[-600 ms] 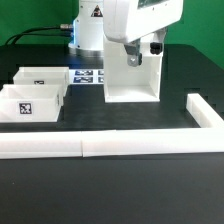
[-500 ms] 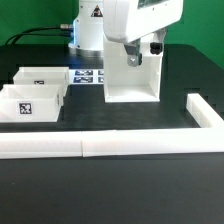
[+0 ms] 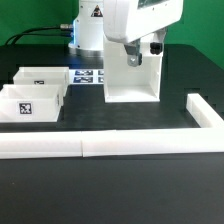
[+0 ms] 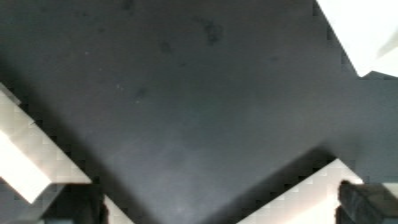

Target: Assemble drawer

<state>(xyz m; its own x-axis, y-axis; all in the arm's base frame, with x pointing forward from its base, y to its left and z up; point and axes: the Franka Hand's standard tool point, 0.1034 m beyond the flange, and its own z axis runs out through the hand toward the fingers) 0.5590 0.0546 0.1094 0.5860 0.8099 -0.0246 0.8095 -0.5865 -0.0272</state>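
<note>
The drawer's tall white box shell stands upright in the middle of the black table. My gripper is down at the shell's top, in plain view against its white wall. Two small white trays with square markers lie at the exterior view's left, one further back and one nearer. In the wrist view my gripper has its dark fingertips far apart. White shell edges lie between them over the dark table. The jaws stand open, and I cannot tell if they touch the shell.
The long low white border wall runs along the front and turns back at the exterior view's right. The marker board lies flat behind the trays, beside the arm's base. A black cable runs at the back left.
</note>
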